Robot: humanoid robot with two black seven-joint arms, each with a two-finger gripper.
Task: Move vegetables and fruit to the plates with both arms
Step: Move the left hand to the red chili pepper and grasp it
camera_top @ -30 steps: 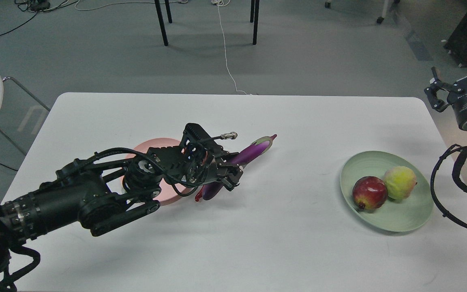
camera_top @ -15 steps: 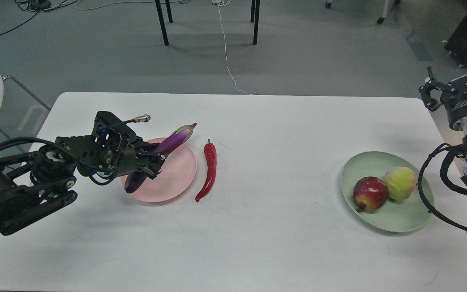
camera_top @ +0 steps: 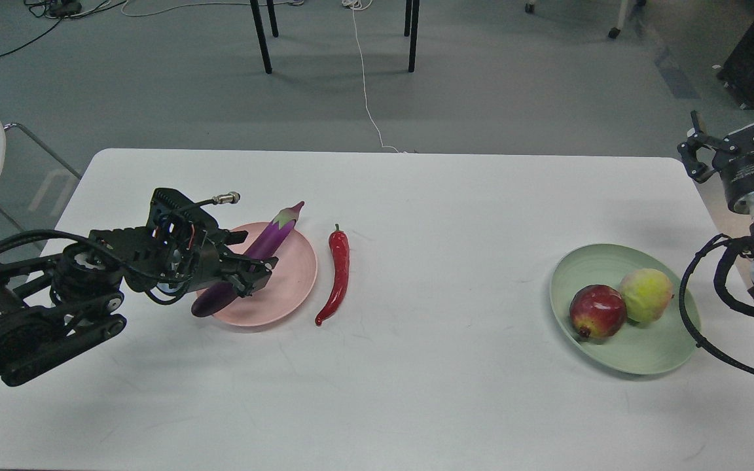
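The left gripper point(camera_top: 249, 275) is open around the eggplant's lower middle, with the eggplant reaching across the pink plate point(camera_top: 292, 275), which is sitting toward the left edge of the desk point(camera_top: 416, 405). The eggplant is lying slanted: its long axis is running from the dark blunt end, which is overhanging the plate's near-left rim, up to the pale cap pointing toward the far edge of the desk and a little to the right.

Whether it is already touching the plate I cannot tell. To finish this step well, I judge that the body should be resting on the plate before the gripper is rising, slowly and with its fingers spread so that the glossy skin is not dragged along. Shifting the blunt end further inward first would be keeping the eggplant from tipping off the rim.

The chili pepper point(camera_top: 336, 275) is lying on the desk just beside the plate's right rim, stem toward the far edge. The pomegranate point(camera_top: 597, 311) and the peach point(camera_top: 646, 295) are sitting touching on the green plate point(camera_top: 645, 356) near the right edge. The right gripper point(camera_top: 737, 134) is hovering beyond the far right corner, fingers spread.
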